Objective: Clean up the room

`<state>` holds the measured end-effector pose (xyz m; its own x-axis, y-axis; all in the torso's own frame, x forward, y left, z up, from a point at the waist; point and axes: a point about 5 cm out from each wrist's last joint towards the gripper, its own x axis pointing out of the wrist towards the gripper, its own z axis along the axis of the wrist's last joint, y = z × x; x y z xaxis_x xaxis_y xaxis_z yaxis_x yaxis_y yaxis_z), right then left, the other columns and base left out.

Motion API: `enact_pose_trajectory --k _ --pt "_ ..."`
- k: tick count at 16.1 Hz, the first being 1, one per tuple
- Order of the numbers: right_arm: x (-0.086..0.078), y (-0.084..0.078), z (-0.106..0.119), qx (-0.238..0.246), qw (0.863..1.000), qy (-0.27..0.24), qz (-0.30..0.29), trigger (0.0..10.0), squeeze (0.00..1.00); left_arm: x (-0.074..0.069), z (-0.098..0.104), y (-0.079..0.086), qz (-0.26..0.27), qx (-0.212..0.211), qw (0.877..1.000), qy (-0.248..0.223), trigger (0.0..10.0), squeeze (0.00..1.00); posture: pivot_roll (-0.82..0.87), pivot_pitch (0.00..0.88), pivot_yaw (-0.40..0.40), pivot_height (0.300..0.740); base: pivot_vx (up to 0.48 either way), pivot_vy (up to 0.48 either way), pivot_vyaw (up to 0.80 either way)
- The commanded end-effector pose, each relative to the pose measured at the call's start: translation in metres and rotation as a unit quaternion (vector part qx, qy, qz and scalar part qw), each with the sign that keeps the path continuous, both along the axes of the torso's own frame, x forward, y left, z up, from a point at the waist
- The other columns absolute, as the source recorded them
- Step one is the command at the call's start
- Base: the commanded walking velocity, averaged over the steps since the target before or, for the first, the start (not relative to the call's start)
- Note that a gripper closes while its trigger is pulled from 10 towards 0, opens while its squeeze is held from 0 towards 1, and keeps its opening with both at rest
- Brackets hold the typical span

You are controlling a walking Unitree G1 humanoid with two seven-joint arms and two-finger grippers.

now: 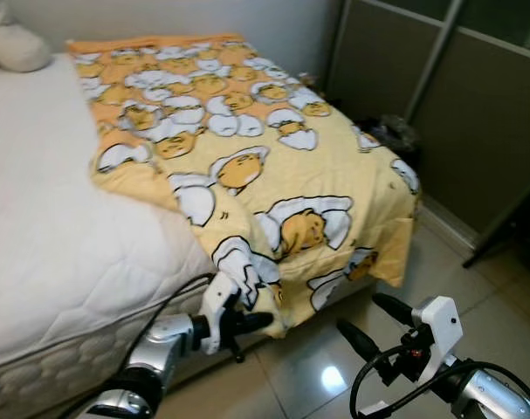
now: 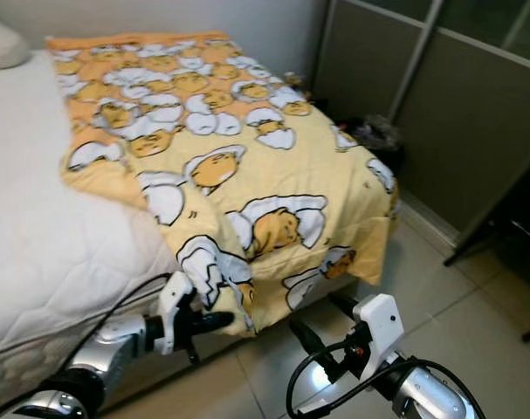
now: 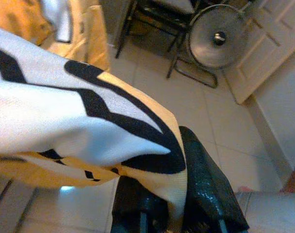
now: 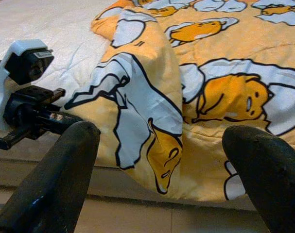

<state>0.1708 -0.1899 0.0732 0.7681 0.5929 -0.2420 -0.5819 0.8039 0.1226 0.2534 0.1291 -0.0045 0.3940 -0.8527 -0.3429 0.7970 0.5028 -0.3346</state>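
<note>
A yellow blanket (image 1: 247, 148) printed with cartoon eggs covers the right half of the bed and hangs over its foot. One corner is folded up near the bed's edge, and my left gripper (image 1: 260, 321) is shut on that corner (image 3: 89, 131), the cloth pinched between the black fingers (image 3: 205, 184). Over the floor tiles, just below the hanging edge, my right gripper (image 1: 358, 312) stands open with nothing in it. In the right wrist view its two fingers (image 4: 55, 184) frame the folded corner (image 4: 147, 121).
The bare white mattress (image 1: 64, 227) lies to the left, with a pale pillow (image 1: 16, 44) at its head. Grey sliding doors (image 1: 474, 113) run along the right. Dark clutter (image 1: 391, 131) sits by the bed's far corner. A fan (image 3: 217, 41) stands on the tiled floor.
</note>
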Motion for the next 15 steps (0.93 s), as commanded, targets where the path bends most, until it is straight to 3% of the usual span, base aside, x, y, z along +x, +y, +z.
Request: enact_pose_trajectory --k 1,6,12,15 --pt "0.0 -0.003 0.002 0.0 1.0 0.001 -0.006 10.0 0.0 0.004 0.002 0.002 0.005 0.005 1.0 -0.009 0.0 0.0 -0.21 0.0 -0.061 0.74 0.0 0.0 0.0" --pt "-0.002 -0.007 -0.003 -0.001 1.0 0.007 -0.01 10.0 0.0 0.006 0.003 0.005 0.024 0.005 1.0 -0.007 0.0 0.0 -0.21 0.0 -0.06 0.74 0.0 0.053 0.0" --pt "0.001 -0.004 -0.008 -0.001 1.0 0.011 -0.009 10.0 0.0 0.002 0.002 0.005 0.006 -0.002 1.0 -0.002 0.0 0.0 -0.21 0.002 -0.061 0.74 0.0 0.474 0.0" --pt "0.0 -0.01 -0.02 -0.004 1.0 0.023 -0.011 10.0 0.0 -0.004 -0.002 0.008 -0.001 0.0 1.0 0.004 0.0 0.0 -0.21 0.004 -0.065 0.74 -0.328 0.355 0.0"
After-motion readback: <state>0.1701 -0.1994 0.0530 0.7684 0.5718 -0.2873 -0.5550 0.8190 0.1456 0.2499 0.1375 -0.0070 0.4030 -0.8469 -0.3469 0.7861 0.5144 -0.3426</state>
